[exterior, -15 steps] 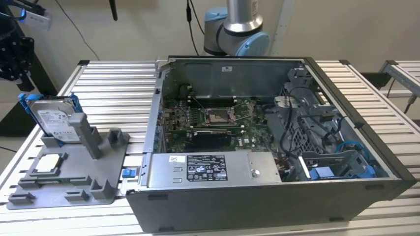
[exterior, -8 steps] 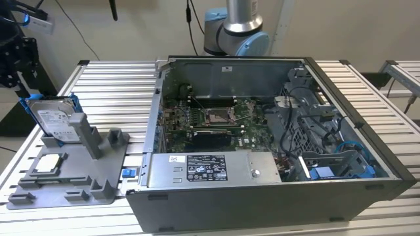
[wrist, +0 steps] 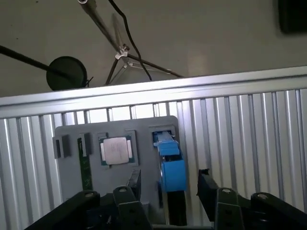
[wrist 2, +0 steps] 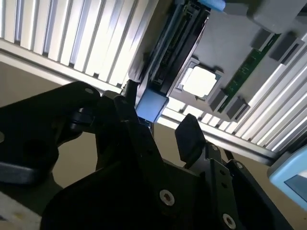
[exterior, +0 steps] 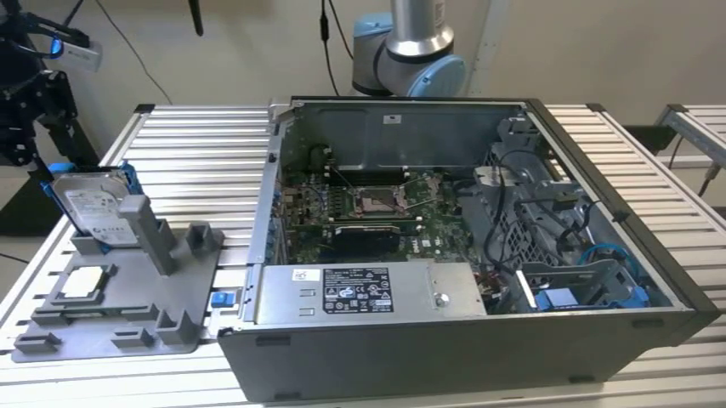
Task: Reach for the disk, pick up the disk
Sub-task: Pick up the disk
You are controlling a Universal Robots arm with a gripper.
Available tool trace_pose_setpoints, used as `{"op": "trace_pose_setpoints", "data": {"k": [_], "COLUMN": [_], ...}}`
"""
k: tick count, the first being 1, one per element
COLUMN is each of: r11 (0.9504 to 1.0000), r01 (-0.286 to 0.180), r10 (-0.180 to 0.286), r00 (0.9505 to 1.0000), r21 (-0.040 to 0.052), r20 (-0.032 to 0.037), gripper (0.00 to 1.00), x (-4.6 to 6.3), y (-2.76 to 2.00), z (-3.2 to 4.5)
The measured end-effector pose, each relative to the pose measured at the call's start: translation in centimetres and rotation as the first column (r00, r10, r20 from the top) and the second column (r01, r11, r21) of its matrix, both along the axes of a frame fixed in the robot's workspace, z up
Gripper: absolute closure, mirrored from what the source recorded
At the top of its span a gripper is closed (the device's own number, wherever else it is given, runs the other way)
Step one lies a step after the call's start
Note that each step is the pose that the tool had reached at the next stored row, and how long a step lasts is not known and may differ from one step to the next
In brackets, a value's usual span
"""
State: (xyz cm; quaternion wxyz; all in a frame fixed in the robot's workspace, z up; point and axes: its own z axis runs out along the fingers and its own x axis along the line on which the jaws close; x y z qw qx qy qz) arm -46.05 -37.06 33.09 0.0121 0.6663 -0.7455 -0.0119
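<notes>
The disk (exterior: 97, 208) stands on edge in a slot of the grey fixture (exterior: 136, 289) at the exterior view's left. It is silver-grey with a white label and a blue frame. In the first wrist view I see the disk (wrist: 171, 165) edge-on, blue frame uppermost, with my gripper (wrist: 171, 188) open above it. One black finger (wrist: 135, 184) is on each side of it, and neither touches it. The second wrist view shows the disk (wrist 2: 175, 52) and its blue frame end just beyond my gripper (wrist 2: 160, 125).
A square silver chip (wrist: 115, 151) and a green memory stick (wrist: 85, 170) lie in the fixture beside the disk. An open computer case (exterior: 454, 255) takes up the slatted metal table (exterior: 193, 161) at the exterior view's right. The arm's base (exterior: 409, 51) stands behind the case.
</notes>
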Motion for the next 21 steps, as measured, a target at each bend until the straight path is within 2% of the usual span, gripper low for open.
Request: {"op": "trace_pose_setpoints", "data": {"k": [9,13,21], "r11": [0.9974,0.9962,0.9960], "r01": [-0.072,-0.087,-0.090], "r10": [0.072,0.087,0.090], "r00": [0.9974,0.9962,0.9960], "r21": [0.0000,-0.0001,0.0002], "r20": [0.0009,0.0028,0.0039], "gripper": [0.00,0.00,0.00], "x": [0.1,0.1,0.1], "y": [-0.01,0.00,0.00], "z": [-1.64,-2.36,-3.83]}}
